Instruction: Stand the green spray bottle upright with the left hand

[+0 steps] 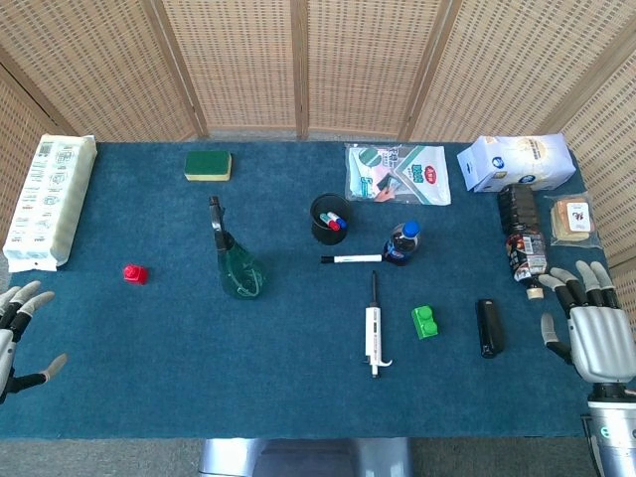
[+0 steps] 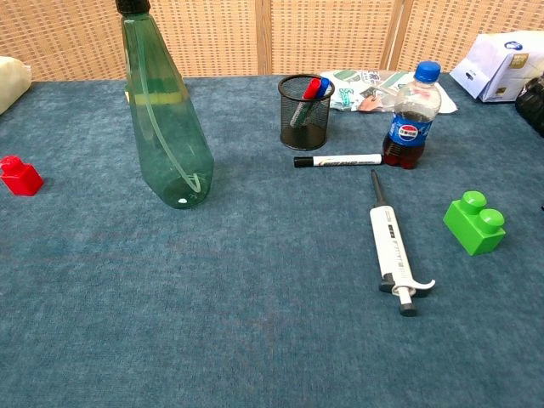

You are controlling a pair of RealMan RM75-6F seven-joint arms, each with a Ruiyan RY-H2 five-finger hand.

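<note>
The green spray bottle (image 2: 166,119) stands upright, translucent, black-capped. Left robot hand (image 1: 12,333) and right robot hand (image 1: 593,328) hold nothing, fingers apart.

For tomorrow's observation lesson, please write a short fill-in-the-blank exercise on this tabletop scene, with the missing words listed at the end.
1. The green spray bottle stands ____ on the blue cloth.
2. The marker lies in front of the mesh pen ____.
3. The small brick to the left of the spray bottle is ____.
4. The left hand holds ____, its fingers apart at the table's edge.

Missing words: upright; cup; red; nothing
</note>
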